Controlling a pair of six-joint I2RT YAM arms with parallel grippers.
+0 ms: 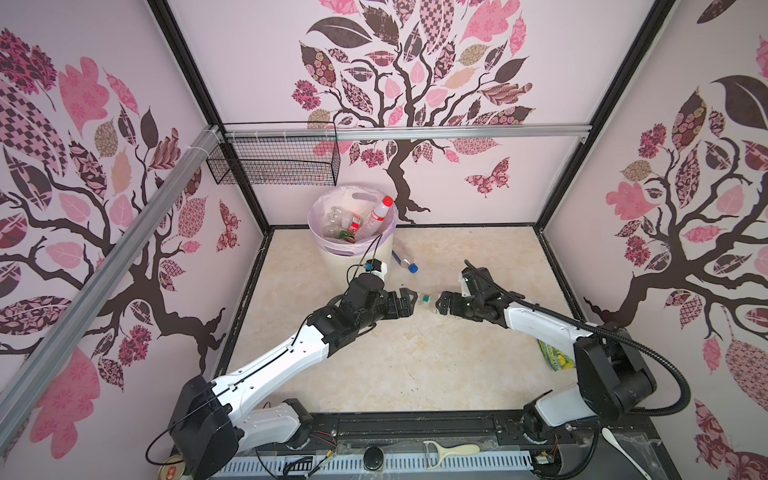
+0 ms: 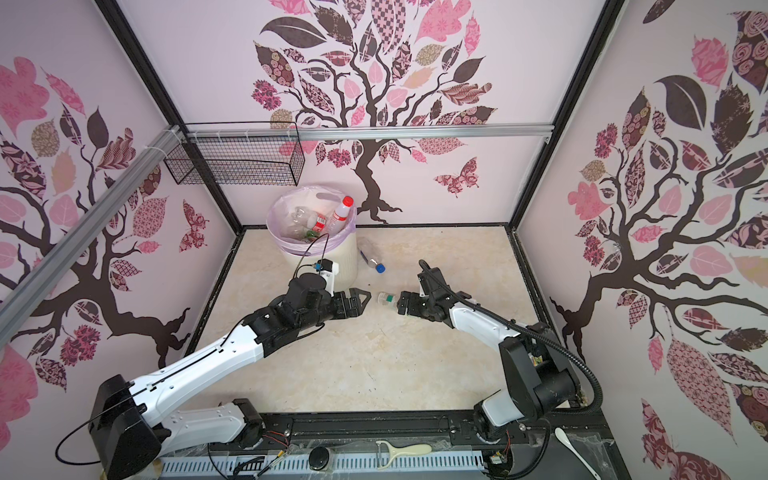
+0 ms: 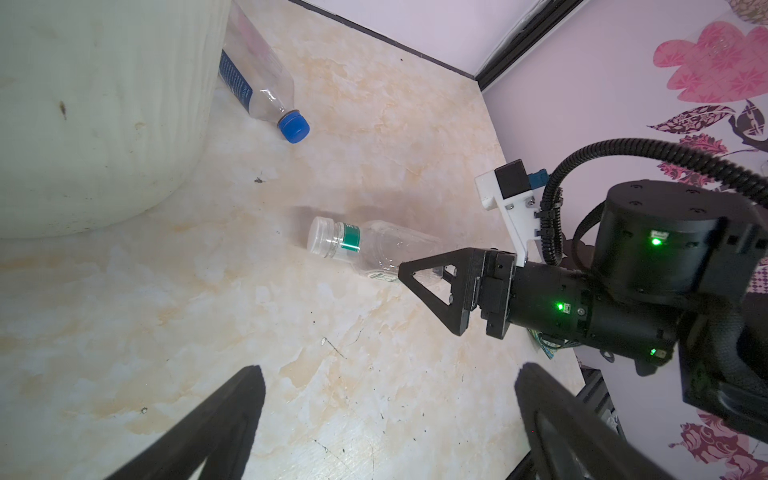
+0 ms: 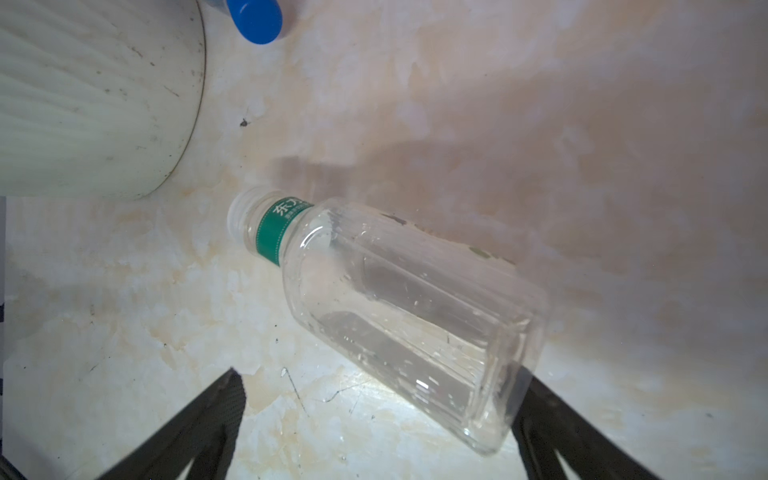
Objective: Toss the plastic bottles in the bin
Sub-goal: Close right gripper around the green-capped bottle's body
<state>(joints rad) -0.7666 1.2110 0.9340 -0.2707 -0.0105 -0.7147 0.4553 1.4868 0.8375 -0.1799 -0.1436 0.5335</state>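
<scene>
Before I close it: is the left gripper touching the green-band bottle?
Apart. The left wrist view shows bare floor between the left gripper and the green-band bottle.

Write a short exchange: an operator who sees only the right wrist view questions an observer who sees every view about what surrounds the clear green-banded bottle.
Operator: What faces the bottle's cap end?
Observer: The left pincer, open, points at the green-banded bottle from the side opposite yours, not touching it.
Operator: I see only the bin's wall. What is inside?
Observer: The bin holds several bottles; a red-capped bottle sticks up with its cap above the rim.
</scene>
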